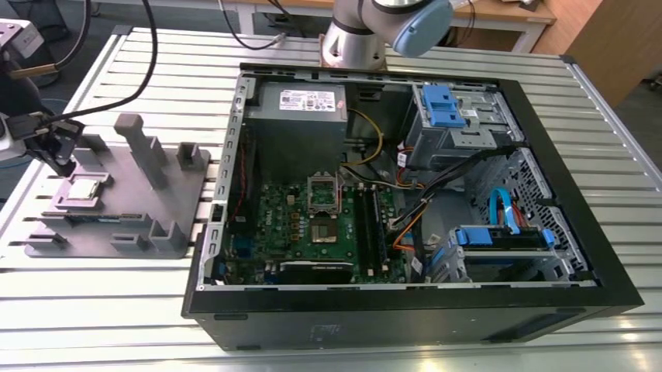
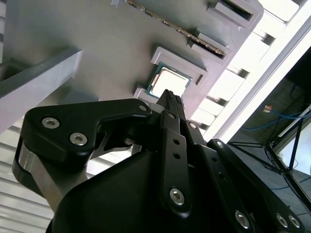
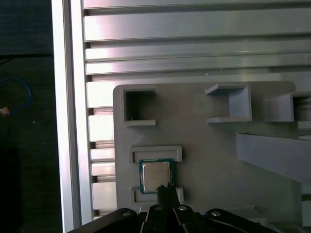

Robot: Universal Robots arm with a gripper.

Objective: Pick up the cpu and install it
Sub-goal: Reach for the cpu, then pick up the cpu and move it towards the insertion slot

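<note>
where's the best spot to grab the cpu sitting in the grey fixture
Come straight down from above and pinch the cpu across its two thin free edges. It lies flat in a shallow pocket of the grey fixture, and raised lips flank the other two edges, so a sideways approach is likely blocked there.

In the first wrist view the pincer (image 3: 167,188) hides one edge of the cpu (image 3: 155,174); the grey fixture (image 3: 209,145) is cut off.
</note>
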